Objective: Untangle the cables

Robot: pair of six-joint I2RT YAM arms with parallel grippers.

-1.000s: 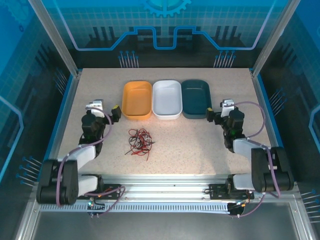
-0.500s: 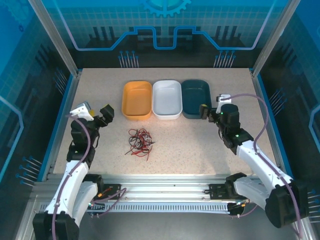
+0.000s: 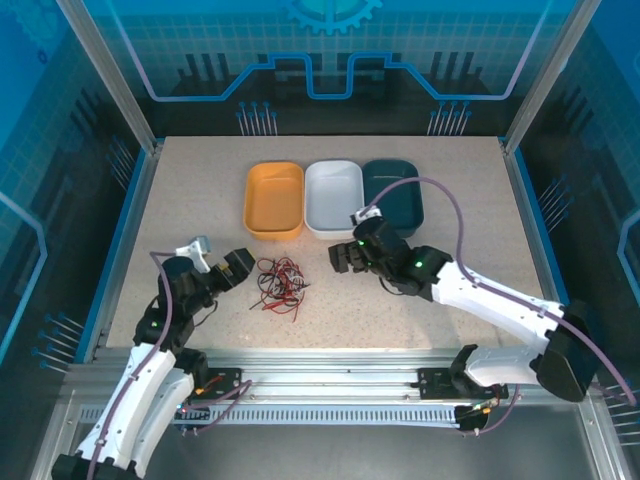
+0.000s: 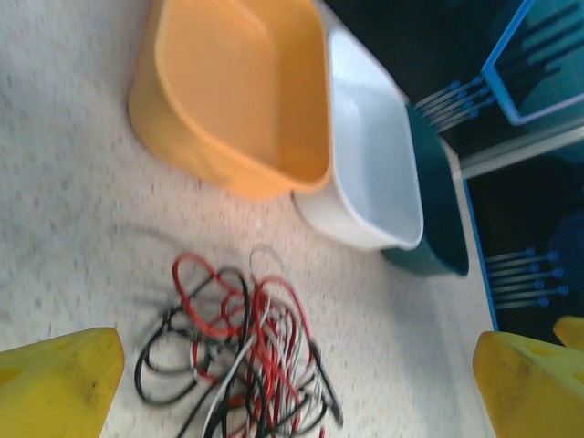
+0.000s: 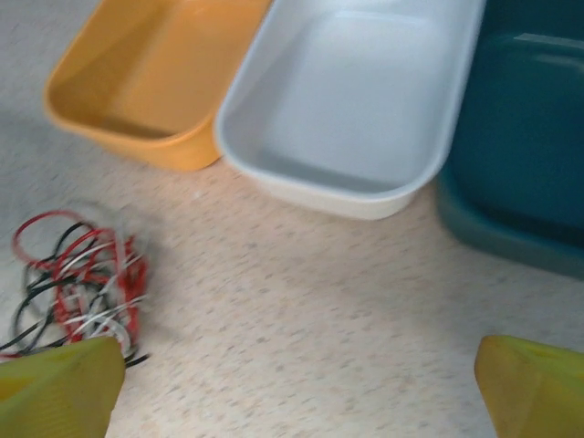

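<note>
Speckled tabletop (image 3: 400,320): cables (image 3: 280,284) lie between low-reaching left tool (image 3: 237,268) and right tool (image 3: 344,257), both gaping.

The cables (image 3: 280,284) lie on the table (image 3: 450,180) at frame centre, below a row of three trays (image 3: 334,195), between the left gripper (image 3: 238,268) on their left and the right gripper (image 3: 343,257).

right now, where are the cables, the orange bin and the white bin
cables (image 3: 280,282), top external view, middle of the tangle
orange bin (image 4: 242,87), left wrist view, its bare floor
white bin (image 5: 351,100), right wrist view, its bare floor
</note>
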